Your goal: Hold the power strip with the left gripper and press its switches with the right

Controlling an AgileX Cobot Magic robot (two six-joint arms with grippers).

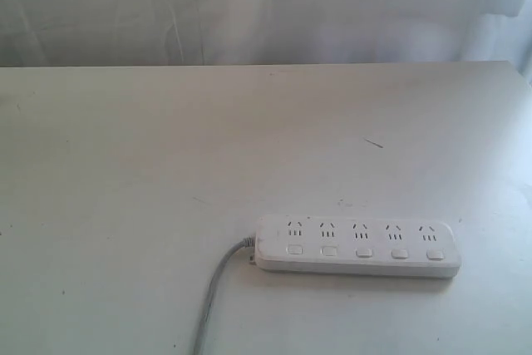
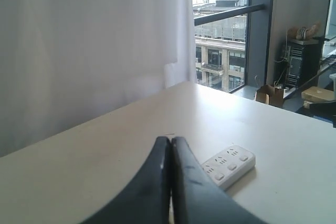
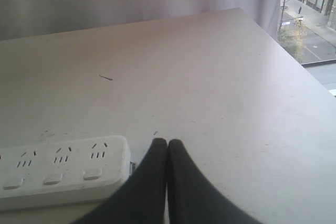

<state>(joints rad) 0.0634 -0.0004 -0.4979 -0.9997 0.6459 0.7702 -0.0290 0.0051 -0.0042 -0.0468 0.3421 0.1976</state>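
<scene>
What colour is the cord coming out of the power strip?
Grey; the cord shows best in the exterior view.

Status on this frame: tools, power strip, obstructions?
Left tool shut, empty. Right tool shut, empty. Power strip flat on table, untouched. Nothing blocking switches.

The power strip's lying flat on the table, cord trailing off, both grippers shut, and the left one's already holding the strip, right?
Not holding it. The exterior view shows the power strip alone on the table, no gripper on it; the left gripper is shut on nothing. The rest stands: cord trailing off, right gripper shut.
</scene>
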